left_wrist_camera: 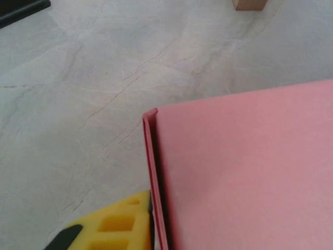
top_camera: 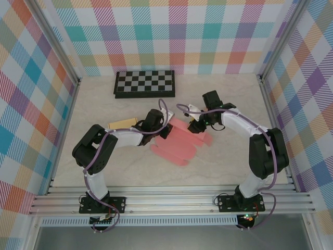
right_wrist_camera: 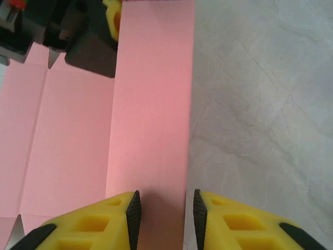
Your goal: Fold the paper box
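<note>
Right end effector (right_wrist_camera: 164, 211), parted, straddles one pink box (top_camera: 179, 149); left end effector (top_camera: 162, 131) unclear.

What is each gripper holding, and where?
Right gripper: jaws apart over a flap of the pink paper box, pinching nothing. Left gripper: finger beside a raised panel's edge; hold cannot be told.

The paper box (right_wrist_camera: 151, 104) is thin pink card, matt and smooth. The table (left_wrist_camera: 93, 88) looks like smooth pale stone. The right gripper (right_wrist_camera: 163, 211) is yellow plastic with black rubbery pads (right_wrist_camera: 134, 214). The rails (top_camera: 171, 200) are grey metal.
</note>
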